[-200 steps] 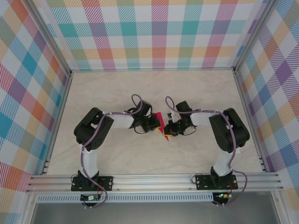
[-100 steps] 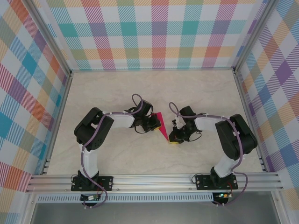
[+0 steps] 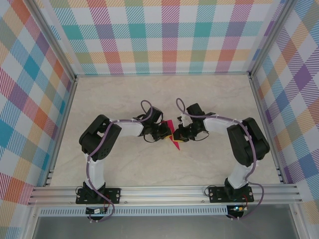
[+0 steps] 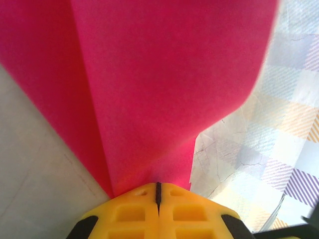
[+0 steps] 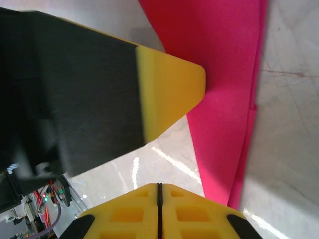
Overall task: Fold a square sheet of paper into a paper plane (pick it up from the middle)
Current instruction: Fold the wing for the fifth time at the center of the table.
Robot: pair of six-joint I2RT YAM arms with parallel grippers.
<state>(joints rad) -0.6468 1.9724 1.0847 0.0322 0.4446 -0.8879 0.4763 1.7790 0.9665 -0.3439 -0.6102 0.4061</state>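
Note:
The square sheet of paper is folded into a narrow pointed magenta dart, the paper plane [image 3: 175,144], lying mid-table between both arms. My left gripper [image 3: 167,133] is shut on the plane. In the left wrist view the yellow jaws [image 4: 158,186] meet on the edge of the pink paper [image 4: 159,89], which fans out ahead of them. My right gripper [image 3: 179,134] sits just right of the plane. It is shut [image 5: 159,186] with nothing between its fingers. The layered pink paper [image 5: 224,99] lies beside it, and the left gripper's yellow finger [image 5: 169,89] rests on it.
The marble-look tabletop [image 3: 124,99] is boxed in by aluminium rails and checked fabric walls [image 3: 164,35] at the back and both sides. The arm bases [image 3: 97,194] stand on the near rail. Purple cables loop over both wrists close to the paper.
My right gripper swung down and to the right half a second ago, then came back up and left beside the plane. The left gripper and the paper have barely moved.

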